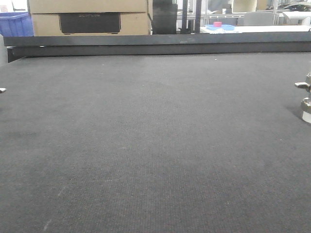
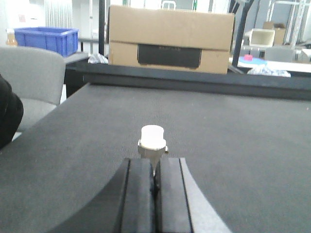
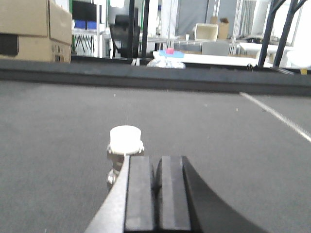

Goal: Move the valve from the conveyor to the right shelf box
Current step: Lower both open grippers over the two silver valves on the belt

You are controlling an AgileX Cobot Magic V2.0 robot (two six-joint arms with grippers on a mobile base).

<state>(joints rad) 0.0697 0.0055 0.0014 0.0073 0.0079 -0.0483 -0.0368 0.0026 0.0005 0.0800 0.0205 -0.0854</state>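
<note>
Catching only a metal sliver of a valve (image 1: 306,103) at the right edge of the conveyor (image 1: 146,145) in the front view. Shown whole by the right wrist alone: white-capped, upright on the belt, just ahead of the right fingers (image 3: 141,194) and a little left of their seam. Pressed together, gripping nothing. From the left wrist, a second valve (image 2: 152,141), also white-capped, straight ahead of the left fingers (image 2: 141,194), likewise closed together. Touching their tips or not, cannot tell. Beyond the rail (image 2: 194,82), a cardboard box (image 2: 170,39) and a blue bin (image 2: 46,39) — contents hidden.
</note>
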